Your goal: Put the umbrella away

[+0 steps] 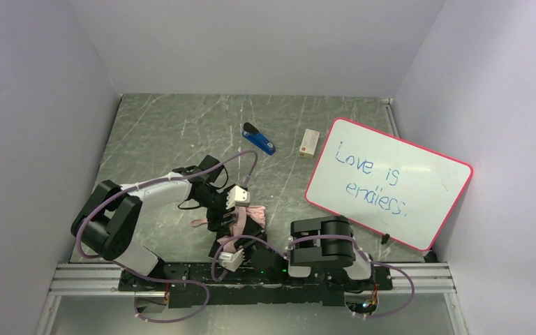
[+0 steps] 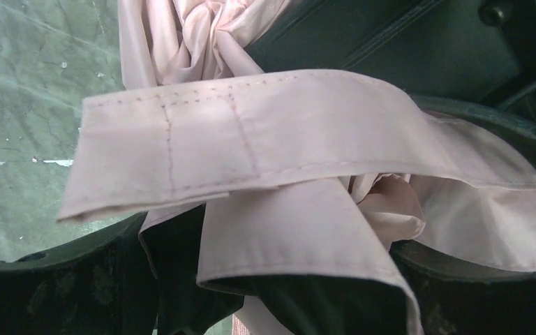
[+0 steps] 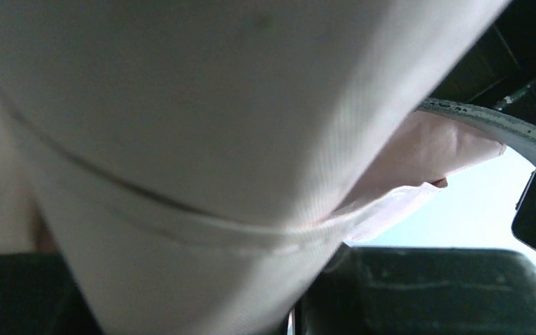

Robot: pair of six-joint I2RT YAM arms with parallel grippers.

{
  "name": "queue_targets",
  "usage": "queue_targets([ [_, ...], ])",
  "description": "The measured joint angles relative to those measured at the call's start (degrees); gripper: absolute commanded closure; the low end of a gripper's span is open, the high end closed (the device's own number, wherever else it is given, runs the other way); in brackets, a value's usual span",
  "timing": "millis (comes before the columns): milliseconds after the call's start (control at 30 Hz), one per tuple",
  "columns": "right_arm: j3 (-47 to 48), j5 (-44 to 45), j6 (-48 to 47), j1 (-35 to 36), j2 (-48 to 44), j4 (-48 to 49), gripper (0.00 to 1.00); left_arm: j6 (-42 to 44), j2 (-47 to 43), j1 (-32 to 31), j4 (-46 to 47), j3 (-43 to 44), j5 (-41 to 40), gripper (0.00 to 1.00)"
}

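The umbrella lies on the gray table, close to the front edge, right between the two arms. It is folded up small, but the cloth is loose and bunchy, pink on the outside and black on the inside. The left gripper comes at it from the far side. The left wrist camera shows its dark fingers standing wide apart, with the pink strap and a lump of cloth lying between them. I cannot tell if they are pinching anything or just sitting around it. The right gripper is at the near end of the umbrella. Its camera is so close that pink cloth fills almost the whole picture. The cloth presses against one finger, so it looks like this gripper is holding the umbrella. I think the umbrella is light, but it is floppy. The cloth is soft and a bit slippery, so it can slide out of a weak pinch or flap open. The thin ribs inside could bend if they are squeezed hard. The strap is the best thing to grab for wrapping, near its stitched end. The hard middle of the bundle is the best place to hold it steady. The blue stapler and the whiteboard sit well apart from all this.
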Motion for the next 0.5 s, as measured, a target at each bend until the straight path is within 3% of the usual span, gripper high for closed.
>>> queue_targets([
  [200,0.13,0.76,0.09,0.13,0.0,-0.52,0.89,-1.22,-0.31,-1.55,1.62,-0.74,-1.57,0.37],
  [333,0.13,1.51,0.28,0.13,0.0,-0.72,0.86,-2.6,-0.15,-2.54,2.32,-0.7,-3.15,0.59],
  [400,0.11,1.84,0.33,0.13,0.0,-0.83,0.83,-3.58,-0.04,-2.93,2.32,-0.59,-3.65,0.7],
  [433,0.13,1.99,0.46,0.13,-0.02,-0.87,0.78,-4.02,-0.04,-3.08,2.34,-0.57,-3.91,0.81],
  [500,0.11,2.19,0.76,0.11,-0.28,-1.14,0.67,-4.92,-0.13,-3.48,2.49,-0.66,-4.61,0.92],
])
